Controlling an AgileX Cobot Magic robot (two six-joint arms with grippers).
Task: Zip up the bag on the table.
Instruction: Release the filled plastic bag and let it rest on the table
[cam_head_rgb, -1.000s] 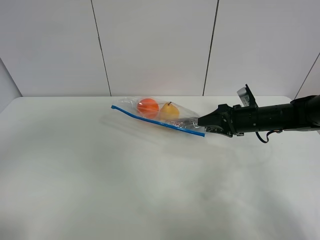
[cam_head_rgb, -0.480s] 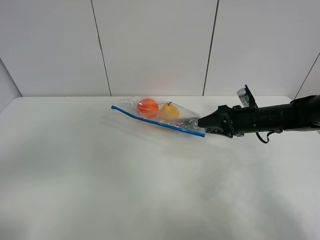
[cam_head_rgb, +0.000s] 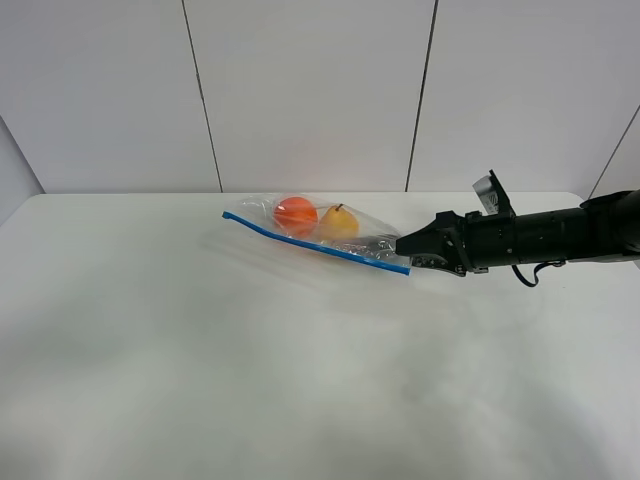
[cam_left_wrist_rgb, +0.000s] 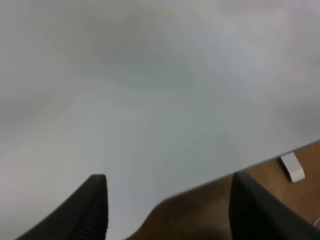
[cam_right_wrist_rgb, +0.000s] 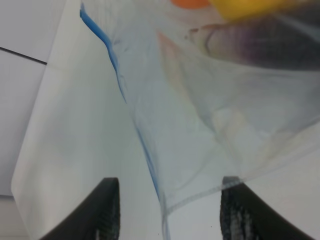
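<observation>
The bag lies on the table at the back centre, its blue zipper strip along the near edge. An orange fruit, a yellow fruit and a dark purple fruit show through the clear plastic. My right gripper sits at the bag's right end. In the right wrist view this gripper is open, and the bag's corner with the zipper strip lies between its fingers. My left gripper is open over the table's edge with nothing between its fingers; the exterior high view does not show it.
White wall panels stand behind the table. In the left wrist view, brown floor with a small white object lies beyond the table edge. The right arm stretches in from the right side.
</observation>
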